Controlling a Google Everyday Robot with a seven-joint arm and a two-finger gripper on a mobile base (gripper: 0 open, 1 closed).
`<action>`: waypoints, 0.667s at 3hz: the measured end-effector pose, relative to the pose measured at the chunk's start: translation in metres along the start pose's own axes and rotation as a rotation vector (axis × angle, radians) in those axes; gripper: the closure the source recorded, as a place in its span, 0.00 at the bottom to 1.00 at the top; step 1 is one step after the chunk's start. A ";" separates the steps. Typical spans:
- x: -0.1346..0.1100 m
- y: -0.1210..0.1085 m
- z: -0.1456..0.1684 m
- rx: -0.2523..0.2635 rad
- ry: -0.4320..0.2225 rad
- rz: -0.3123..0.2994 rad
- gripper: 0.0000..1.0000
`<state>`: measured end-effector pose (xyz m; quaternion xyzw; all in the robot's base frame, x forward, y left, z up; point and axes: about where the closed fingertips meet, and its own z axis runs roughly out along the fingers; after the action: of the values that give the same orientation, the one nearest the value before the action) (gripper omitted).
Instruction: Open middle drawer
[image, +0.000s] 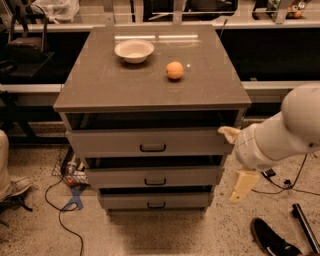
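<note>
The grey cabinet (150, 95) has three stacked drawers. The middle drawer (115, 177) has a plain grey front and a small dark bar handle (155, 181) at its centre. A dark gap shows above its front. My gripper (235, 160) hangs at the cabinet's right side, level with the top and middle drawers. It is on the end of the white arm (290, 130). Its two cream fingertips (243, 186) stand well apart and hold nothing. It is right of the handle and does not touch it.
A white bowl (134, 50) and an orange (174, 70) sit on the cabinet top. The taller top drawer (110, 142) and the shallow bottom drawer (125, 201) flank the middle one. Cables (65, 200) lie on the floor at left, a dark shoe (272, 241) at lower right.
</note>
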<state>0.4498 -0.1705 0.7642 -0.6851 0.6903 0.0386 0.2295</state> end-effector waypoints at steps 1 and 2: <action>0.025 0.006 0.063 -0.040 -0.004 -0.073 0.00; 0.045 0.012 0.140 -0.110 -0.023 -0.099 0.00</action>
<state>0.4767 -0.1598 0.6199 -0.7294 0.6498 0.0730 0.2008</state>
